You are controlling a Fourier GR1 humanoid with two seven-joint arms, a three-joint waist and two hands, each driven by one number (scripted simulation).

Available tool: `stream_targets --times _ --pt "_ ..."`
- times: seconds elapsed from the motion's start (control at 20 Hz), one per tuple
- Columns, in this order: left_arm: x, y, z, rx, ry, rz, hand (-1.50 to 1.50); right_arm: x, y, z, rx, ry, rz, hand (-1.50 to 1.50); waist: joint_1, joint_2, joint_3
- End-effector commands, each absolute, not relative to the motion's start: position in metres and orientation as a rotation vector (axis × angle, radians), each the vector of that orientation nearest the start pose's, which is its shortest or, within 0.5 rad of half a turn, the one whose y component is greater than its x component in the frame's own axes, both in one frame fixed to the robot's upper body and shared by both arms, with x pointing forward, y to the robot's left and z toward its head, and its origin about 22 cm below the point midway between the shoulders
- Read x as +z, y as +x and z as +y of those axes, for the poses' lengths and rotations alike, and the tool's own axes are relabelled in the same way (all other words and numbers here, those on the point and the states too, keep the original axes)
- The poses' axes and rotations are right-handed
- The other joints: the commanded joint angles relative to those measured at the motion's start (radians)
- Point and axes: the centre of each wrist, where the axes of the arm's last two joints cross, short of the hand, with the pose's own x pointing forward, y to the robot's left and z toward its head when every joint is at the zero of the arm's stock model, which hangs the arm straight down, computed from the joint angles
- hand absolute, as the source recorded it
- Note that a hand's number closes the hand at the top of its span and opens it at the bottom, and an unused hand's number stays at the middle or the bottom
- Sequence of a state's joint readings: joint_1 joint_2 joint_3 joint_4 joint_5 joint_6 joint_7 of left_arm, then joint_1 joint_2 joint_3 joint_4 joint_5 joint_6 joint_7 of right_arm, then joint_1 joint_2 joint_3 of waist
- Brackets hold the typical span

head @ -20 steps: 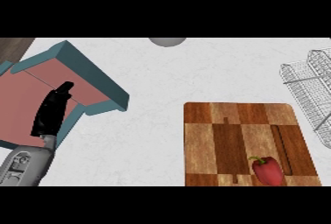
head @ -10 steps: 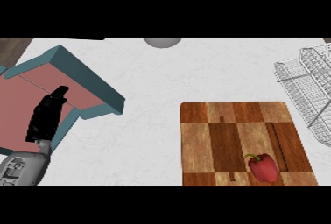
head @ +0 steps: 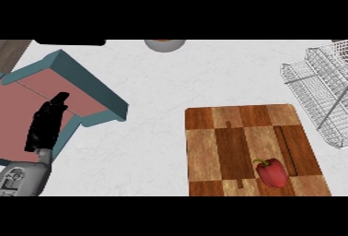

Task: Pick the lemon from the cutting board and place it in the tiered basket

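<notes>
On one cutting board (head: 217, 138), one pepper (head: 273, 173) (red)

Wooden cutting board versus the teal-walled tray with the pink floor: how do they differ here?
The brown patchwork wooden cutting board is flat and rimless; the teal-walled pink tray has raised walls. The board lies nearly square to the view; the tray sits at an angle. The board carries a red bell pepper; the black left hand shows over the tray. Both rest on the white counter.
</notes>
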State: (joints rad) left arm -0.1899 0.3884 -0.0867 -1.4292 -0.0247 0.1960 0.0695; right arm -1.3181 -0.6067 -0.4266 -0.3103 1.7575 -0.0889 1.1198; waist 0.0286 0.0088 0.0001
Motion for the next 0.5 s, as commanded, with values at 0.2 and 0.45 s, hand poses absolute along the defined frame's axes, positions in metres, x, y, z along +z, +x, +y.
stream_targets --times 0.2,0.45 --pt "0.05 0.292 0.3 -0.247 0.391 -1.553 0.0 0.245 0.458 -0.349 -0.099 -1.717 -0.301 1.5 -0.012 -0.003 0.0" --pt "0.028 0.281 0.283 -0.248 0.417 -1.547 0.0 0.218 0.444 -0.38 -0.347 -1.535 -0.326 -1.5 -0.019 -0.002 0.002"
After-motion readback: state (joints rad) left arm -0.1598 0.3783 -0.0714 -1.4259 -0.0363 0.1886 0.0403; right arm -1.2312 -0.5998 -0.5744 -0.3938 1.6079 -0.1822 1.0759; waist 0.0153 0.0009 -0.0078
